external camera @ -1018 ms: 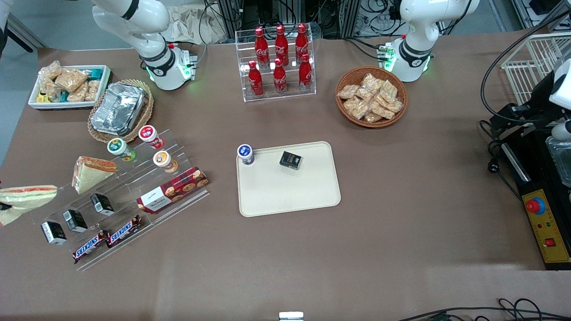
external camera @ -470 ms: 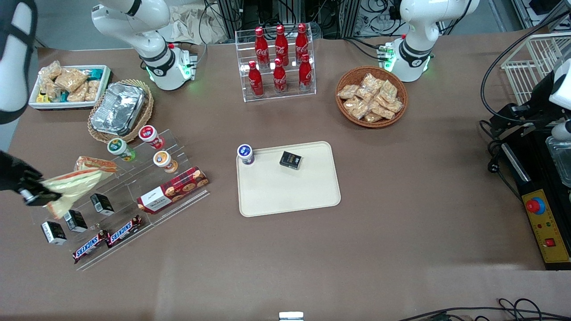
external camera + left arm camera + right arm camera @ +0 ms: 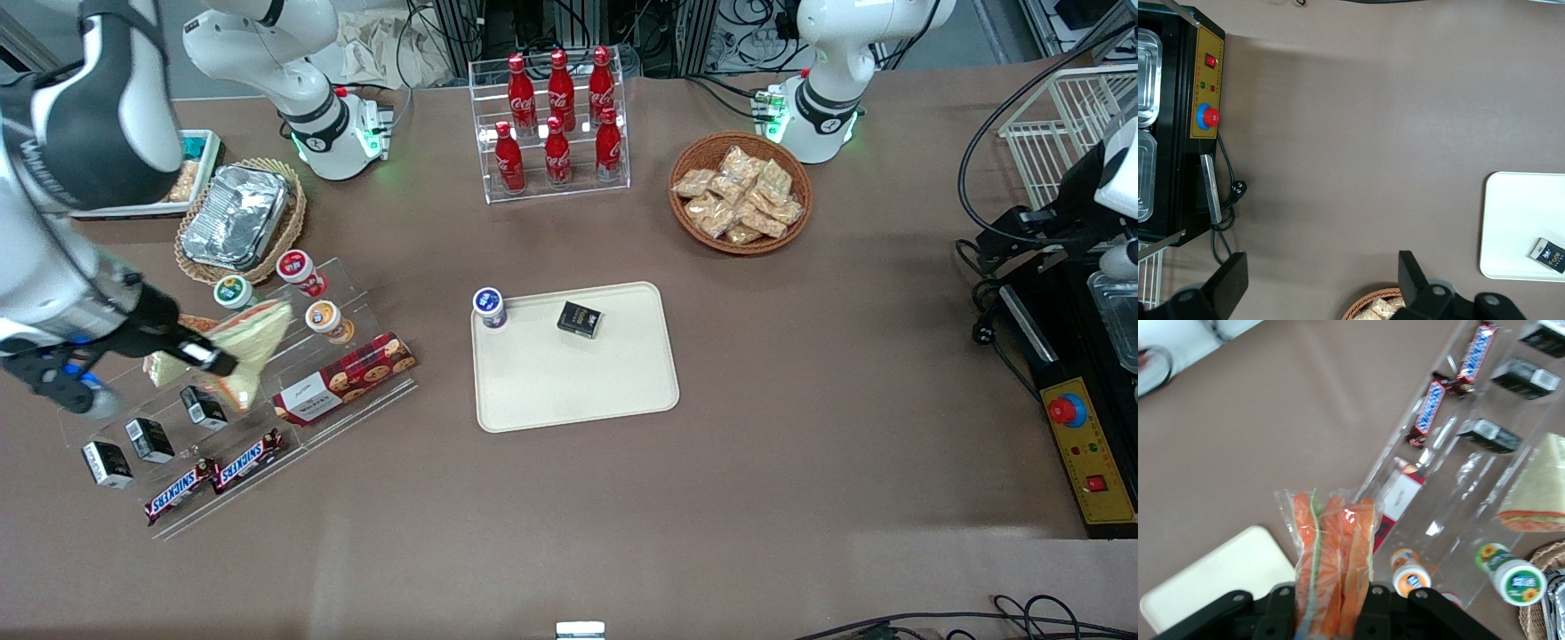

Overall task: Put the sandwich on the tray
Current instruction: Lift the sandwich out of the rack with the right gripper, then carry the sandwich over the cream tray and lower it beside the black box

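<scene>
The sandwich [image 3: 250,345] is held clamped in the gripper [image 3: 206,359], above the clear display stand [image 3: 267,391]. The tray [image 3: 578,391] is well apart, toward the parked arm's end.

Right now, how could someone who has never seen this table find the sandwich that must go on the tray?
Look above the clear stepped display stand at the working arm's end. The gripper holds the sandwich there in the air. The other wedge lies on the stand.
</scene>
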Robot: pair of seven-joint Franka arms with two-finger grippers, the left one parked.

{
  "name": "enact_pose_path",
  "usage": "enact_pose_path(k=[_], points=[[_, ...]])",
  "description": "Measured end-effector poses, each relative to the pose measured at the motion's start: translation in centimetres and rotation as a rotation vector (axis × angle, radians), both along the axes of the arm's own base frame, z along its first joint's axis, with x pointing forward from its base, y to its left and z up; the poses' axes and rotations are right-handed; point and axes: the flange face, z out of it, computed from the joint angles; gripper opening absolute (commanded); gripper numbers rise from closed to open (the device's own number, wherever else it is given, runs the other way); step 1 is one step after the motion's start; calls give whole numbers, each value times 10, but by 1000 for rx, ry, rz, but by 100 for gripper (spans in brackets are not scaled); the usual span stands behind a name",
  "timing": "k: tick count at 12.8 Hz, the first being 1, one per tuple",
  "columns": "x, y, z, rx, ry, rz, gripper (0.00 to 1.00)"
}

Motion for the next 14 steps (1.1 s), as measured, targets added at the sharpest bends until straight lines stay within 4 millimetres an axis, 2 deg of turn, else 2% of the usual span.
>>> enact_pose_path(k=[2,5,10,12,14], points=[[-9,44,-1,0,1,82,21],[-32,127,-7,-6,9,223,20],[-61,248,-41,-11,-66,437,20],[-70,282,-62,-24,-87,576,19],[-76,307,-84,-42,-98,731,19]])
